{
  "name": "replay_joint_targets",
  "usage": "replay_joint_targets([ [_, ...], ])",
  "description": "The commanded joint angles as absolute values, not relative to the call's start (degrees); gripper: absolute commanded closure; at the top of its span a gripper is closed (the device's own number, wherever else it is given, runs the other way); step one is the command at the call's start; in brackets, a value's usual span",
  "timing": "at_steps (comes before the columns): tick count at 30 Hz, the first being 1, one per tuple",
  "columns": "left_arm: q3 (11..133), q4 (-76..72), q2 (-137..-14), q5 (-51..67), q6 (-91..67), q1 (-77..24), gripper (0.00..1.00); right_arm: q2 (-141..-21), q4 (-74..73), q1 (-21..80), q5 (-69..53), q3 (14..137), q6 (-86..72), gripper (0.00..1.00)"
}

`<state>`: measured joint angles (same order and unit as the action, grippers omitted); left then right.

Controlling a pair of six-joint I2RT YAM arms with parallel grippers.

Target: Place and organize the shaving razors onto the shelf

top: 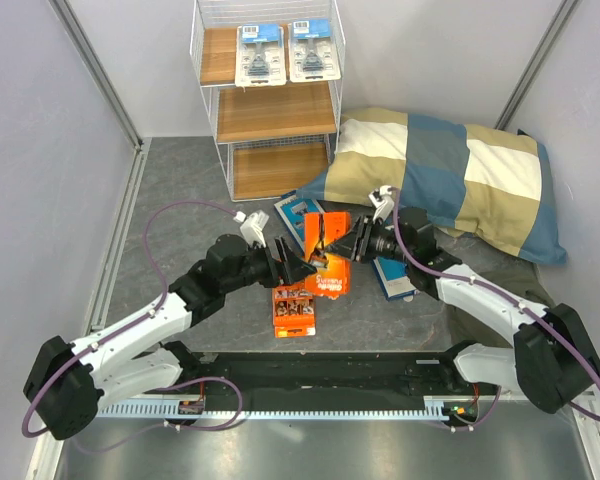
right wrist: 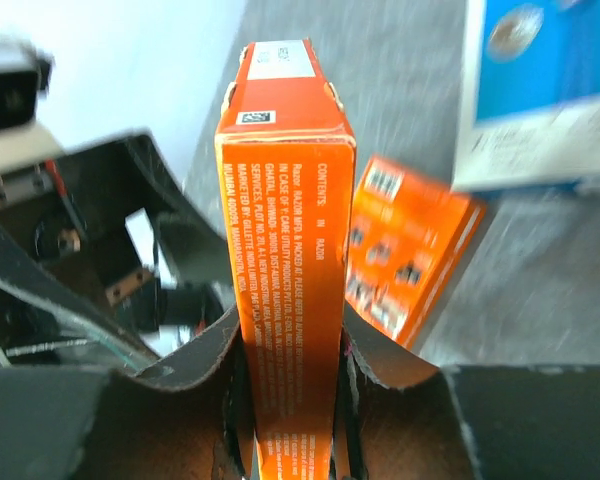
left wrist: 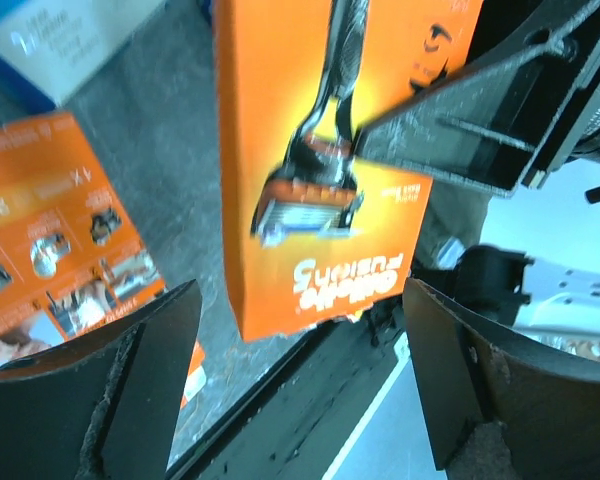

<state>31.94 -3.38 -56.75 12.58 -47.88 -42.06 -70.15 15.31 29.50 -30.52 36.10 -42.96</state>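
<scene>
- The right claw (top: 348,243) is pinching the held orange pack (top: 329,278) by its flat faces. The pack is up off the table (top: 180,200) mid-scene, on the near side of the shelf (top: 275,112).
- The left claw (top: 296,265) is spread wide, with that pack's free end right in front of its gap. Going by the left wrist view, it isn't touching. This looks like a hand-off, since the shelf sits more on the left arm's side.
- To do it well, the left claw should slide on until its fingers cover the broad faces, clear of the right fingers. It should squeeze before the right one lets go. The box looks slick, so a shallow corner grab could let it twist.
- On the shelf, the left blister pack (top: 260,55) and the right blister pack (top: 313,50) sit side by side on the top tier. No packs show on the middle or bottom tier.
- Not yet shelved, on the table: the second orange pack (top: 293,310) near the arms, the far blue box (top: 298,210) by the shelf's foot, and the near blue box (top: 392,280) under the right arm, close to the pillow (top: 460,170).
</scene>
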Motion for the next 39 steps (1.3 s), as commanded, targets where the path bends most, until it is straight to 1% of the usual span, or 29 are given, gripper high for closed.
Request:
replay_joint_targets([
  [1, 35.4, -7.2, -57.3, 14.7, -46.1, -39.4, 0.12, -71.4, 22.2, 25.9, -28.3, 39.1, -49.4, 0.64],
  [3, 34.9, -9.3, -57.3, 15.7, -46.9, -38.7, 0.09, -72.2, 28.1, 24.8, -28.2, 38.8, -52.7, 0.65],
  [4, 34.6, -10.8, -57.2, 16.0, -47.4, -38.0, 0.06, -72.5, 30.4, 23.7, -28.1, 38.1, -54.6, 0.65],
  [7, 32.3, -18.2, -57.4, 17.8, -49.5, -36.4, 0.0, -72.4, 41.5, 21.5, -26.7, 35.3, -61.6, 0.66],
  [8, 31.7, -22.5, -57.7, 19.1, -50.6, -36.0, 0.0, -72.1, 43.6, 21.1, -25.8, 34.7, -64.3, 0.66],
  [11, 30.1, -27.8, -59.9, 21.2, -52.5, -35.0, 0.0, -71.7, 49.9, 19.9, -23.3, 33.5, -67.0, 0.68],
  [15, 30.1, -38.9, -64.8, 24.1, -54.3, -34.9, 0.04, -72.8, 55.8, 19.4, -22.9, 33.7, -71.4, 0.69],
  [16, 30.1, -40.8, -67.0, 24.6, -54.8, -34.9, 0.06, -73.1, 56.7, 19.2, -23.5, 34.0, -72.2, 0.69],
  [20, 31.5, -48.9, -72.3, 27.9, -57.2, -34.9, 0.08, -76.6, 62.7, 19.2, -26.7, 34.7, -76.2, 0.7],
  [22, 32.0, -53.8, -73.7, 28.6, -58.0, -34.9, 0.12, -77.2, 63.7, 19.2, -27.6, 34.9, -77.2, 0.71],
  [25, 31.7, -57.6, -74.4, 28.4, -58.5, -35.0, 0.13, -77.1, 64.2, 19.2, -27.7, 34.4, -77.3, 0.71],
  [29, 32.8, -57.1, -74.8, 29.1, -58.0, -35.0, 0.14, -76.8, 63.9, 19.2, -28.0, 34.2, -77.3, 0.71],
  [30, 33.3, -57.1, -75.5, 29.3, -58.1, -35.0, 0.16, -76.8, 64.0, 19.2, -28.1, 34.2, -77.3, 0.71],
  [33, 34.0, -58.7, -77.2, 30.2, -59.1, -35.3, 0.28, -76.6, 64.5, 19.2, -28.0, 33.8, -77.5, 0.71],
  [34, 34.1, -59.4, -77.4, 30.1, -59.4, -35.5, 0.37, -76.6, 64.7, 19.2, -28.1, 33.8, -77.5, 0.71],
  [35, 34.7, -59.4, -77.9, 30.5, -59.8, -35.6, 0.42, -76.5, 64.6, 19.2, -28.3, 34.0, -77.4, 0.71],
  [36, 35.2, -59.5, -78.2, 30.8, -59.9, -35.9, 0.43, -76.4, 64.5, 19.2, -28.6, 33.9, -77.5, 0.71],
  [38, 36.3, -59.7, -79.2, 31.7, -59.9, -36.2, 0.5, -76.4, 64.6, 19.2, -29.0, 34.2, -77.5, 0.71],
  [39, 36.5, -59.9, -79.4, 31.9, -59.9, -36.5, 0.57, -76.3, 64.5, 19.2, -29.0, 34.2, -77.5, 0.71],
])
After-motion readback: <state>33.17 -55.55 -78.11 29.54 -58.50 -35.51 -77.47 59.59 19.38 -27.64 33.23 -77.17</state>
